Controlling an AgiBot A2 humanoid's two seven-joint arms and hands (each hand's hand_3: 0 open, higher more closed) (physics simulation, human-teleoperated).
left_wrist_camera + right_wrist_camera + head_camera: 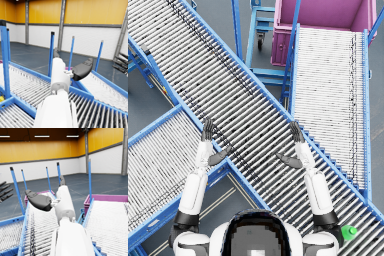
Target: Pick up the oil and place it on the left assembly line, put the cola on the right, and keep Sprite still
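Above the long blue-framed grey roller conveyor (248, 110) running diagonally before us, we hold both hands up, empty. Our left hand (209, 146) hovers over its left rail and our right hand (298, 148) just inside its right rail. The dark fingers (207, 130) of each are straight and spread apart, thumbs turned toward each other, touching nothing. We find no oil and no cola in any view, so we cannot tell where they are. One bright green rounded object (348, 232) lies at the near right end of the conveyor, just beside our right arm. We judge it may be the Sprite, but too little shows. Neither the shorter roller line on the left (158, 160) nor the pale roller line on the right (328, 90), which ends at a magenta plastic bin (328, 15), shows a bottle or can. We judge nothing is placed yet: oil and cola are both to be found, picked and sorted.
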